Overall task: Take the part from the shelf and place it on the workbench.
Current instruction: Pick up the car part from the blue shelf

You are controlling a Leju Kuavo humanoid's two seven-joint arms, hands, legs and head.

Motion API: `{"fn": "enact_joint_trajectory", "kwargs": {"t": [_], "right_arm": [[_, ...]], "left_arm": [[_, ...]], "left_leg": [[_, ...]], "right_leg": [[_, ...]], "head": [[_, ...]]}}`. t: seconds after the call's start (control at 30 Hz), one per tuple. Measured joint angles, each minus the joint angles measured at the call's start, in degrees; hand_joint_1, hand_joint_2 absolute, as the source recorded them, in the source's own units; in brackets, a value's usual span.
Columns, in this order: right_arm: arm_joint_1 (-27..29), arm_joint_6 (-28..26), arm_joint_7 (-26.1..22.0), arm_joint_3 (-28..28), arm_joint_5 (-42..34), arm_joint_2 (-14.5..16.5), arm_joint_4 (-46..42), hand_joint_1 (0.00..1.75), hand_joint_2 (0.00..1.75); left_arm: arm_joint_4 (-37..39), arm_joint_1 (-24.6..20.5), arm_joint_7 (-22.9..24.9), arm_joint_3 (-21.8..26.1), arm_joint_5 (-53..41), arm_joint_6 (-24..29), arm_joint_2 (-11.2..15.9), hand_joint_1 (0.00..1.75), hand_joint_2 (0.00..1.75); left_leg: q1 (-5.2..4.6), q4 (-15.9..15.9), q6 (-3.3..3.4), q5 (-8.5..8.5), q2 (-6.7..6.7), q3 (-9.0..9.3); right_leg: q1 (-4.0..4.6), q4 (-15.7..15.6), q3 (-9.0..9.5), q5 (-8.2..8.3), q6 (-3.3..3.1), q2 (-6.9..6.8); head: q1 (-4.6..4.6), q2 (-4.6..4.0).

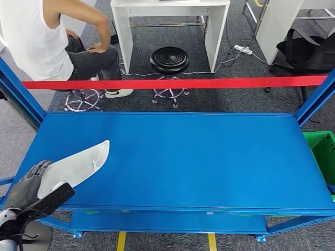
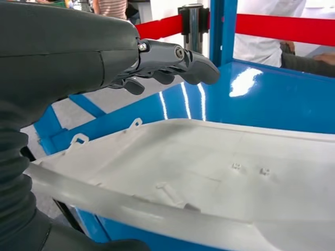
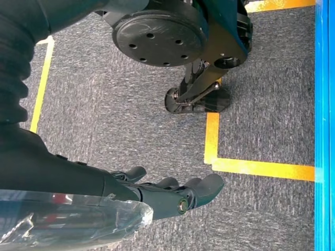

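A long white plastic part (image 1: 79, 164) lies at the front left of the blue shelf surface (image 1: 197, 157), its near end reaching past the front edge. My left hand (image 1: 29, 185) is at that near end. In the left wrist view the fingers (image 2: 178, 60) stretch straight out above the part (image 2: 205, 172) with a gap under them, and the thumb lies beneath its near edge. My right hand (image 3: 158, 191) hangs over the grey carpet with its fingers extended and nothing in it.
Blue uprights stand at the surface's corners and a red belt (image 1: 178, 82) runs behind it. A green bin (image 1: 324, 154) sits off the right end. Beyond are a seated person (image 1: 39, 36), a black stool (image 1: 169, 59) and white desks.
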Motion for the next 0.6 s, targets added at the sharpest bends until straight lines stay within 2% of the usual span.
{"fn": "enact_joint_trajectory", "kwargs": {"t": [0.43, 0.47, 0.57, 0.6], "right_arm": [[-0.2, 0.3, -0.5, 0.0, 0.8, 0.0, 0.0, 0.0, 1.75], [-0.2, 0.3, -0.6, 0.0, 0.9, 0.0, 0.0, 0.0, 1.75], [-0.3, 0.5, -0.8, -0.1, 1.3, 0.0, 0.0, 0.0, 1.75], [-0.4, 0.5, -0.9, -0.1, 1.5, 0.0, 0.0, 0.0, 1.75]], "left_arm": [[1.7, -1.3, -1.3, -0.3, -1.2, 0.0, -0.4, 0.03, 1.75], [2.0, -1.6, -1.6, -0.4, -1.3, -0.1, -0.5, 0.25, 1.75], [3.0, -2.3, -2.6, -0.8, -1.3, -0.2, -0.7, 1.42, 1.75], [3.2, -2.4, -2.8, -1.0, -1.4, -0.2, -0.8, 1.63, 1.75]], "left_leg": [[0.0, 0.0, 0.0, 0.0, 0.0, 0.0], [0.0, 0.0, 0.0, 0.0, 0.0, 0.0], [0.0, 0.0, 0.0, 0.0, 0.0, 0.0], [0.0, 0.0, 0.0, 0.0, 0.0, 0.0]], "right_leg": [[0.0, 0.0, -0.01, 0.0, 0.0, -0.01], [0.0, 0.0, 0.0, 0.0, 0.0, 0.0], [0.0, 0.0, 0.0, 0.0, 0.0, 0.0], [0.0, 0.0, 0.0, 0.0, 0.0, 0.0]], "head": [[0.0, 0.01], [0.0, 0.01], [0.0, 0.01], [0.0, 0.0]]}}
